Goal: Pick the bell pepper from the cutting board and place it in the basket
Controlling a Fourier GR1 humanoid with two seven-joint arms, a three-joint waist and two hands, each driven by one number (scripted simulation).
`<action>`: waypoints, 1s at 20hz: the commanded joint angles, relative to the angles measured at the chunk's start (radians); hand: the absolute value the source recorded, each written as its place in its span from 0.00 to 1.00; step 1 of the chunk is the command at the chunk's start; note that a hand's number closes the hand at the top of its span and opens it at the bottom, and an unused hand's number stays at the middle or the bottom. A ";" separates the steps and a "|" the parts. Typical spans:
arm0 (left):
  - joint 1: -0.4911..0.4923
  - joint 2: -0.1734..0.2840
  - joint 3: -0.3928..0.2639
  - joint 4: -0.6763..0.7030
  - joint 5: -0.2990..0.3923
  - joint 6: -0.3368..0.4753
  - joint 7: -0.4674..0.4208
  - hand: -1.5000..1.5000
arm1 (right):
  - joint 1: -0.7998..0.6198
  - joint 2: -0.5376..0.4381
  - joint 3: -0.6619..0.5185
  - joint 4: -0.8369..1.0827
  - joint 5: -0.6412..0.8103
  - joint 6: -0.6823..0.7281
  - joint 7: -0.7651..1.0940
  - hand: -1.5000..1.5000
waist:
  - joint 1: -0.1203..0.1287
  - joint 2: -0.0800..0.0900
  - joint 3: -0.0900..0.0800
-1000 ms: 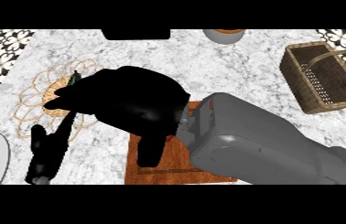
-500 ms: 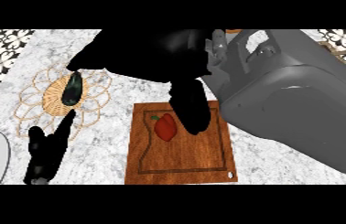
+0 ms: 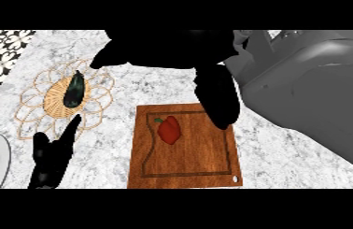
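Note:
A red bell pepper (image 3: pixel 169 130) lies on the upper left part of the wooden cutting board (image 3: pixel 186 167). My right hand (image 3: pixel 172 48) looms large and black across the top of the head view, open, with one finger (image 3: pixel 217 102) hanging down over the board's upper right edge, just right of the pepper and not touching it. At the lower left my left hand (image 3: pixel 52 155) rests open, fingers up. A round wicker mat (image 3: pixel 55 104) on the left holds a dark eggplant (image 3: pixel 74 89).
My grey right forearm (image 3: pixel 303 88) fills the right side and hides the counter behind it. A white rim (image 3: pixel 3 162) shows at the left edge. Marble counter surrounds the board.
My right hand has shifted slightly up and right, so its finger has moved farther from the pepper. The left hand stays still.

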 commanded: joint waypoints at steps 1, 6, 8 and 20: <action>0.016 -0.030 -0.019 0.053 0.017 -0.014 0.060 0.50 | 0.058 0.041 0.009 0.009 0.052 -0.007 -0.014 0.00 | 0.002 0.012 -0.013; 0.025 -0.007 0.011 0.067 0.027 -0.050 0.041 0.50 | 0.198 0.056 0.029 -0.070 0.133 -0.060 -0.052 0.00 | 0.000 0.012 -0.013; 0.008 -0.037 -0.012 0.080 0.002 -0.030 0.044 0.50 | 0.186 0.121 0.043 -0.031 0.154 -0.073 -0.038 0.00 | 0.004 0.013 -0.013; 0.043 -0.071 -0.011 0.081 -0.023 -0.031 0.009 0.50 | 0.312 0.196 0.164 0.053 0.430 -0.184 -0.158 0.00 | 0.011 0.014 -0.013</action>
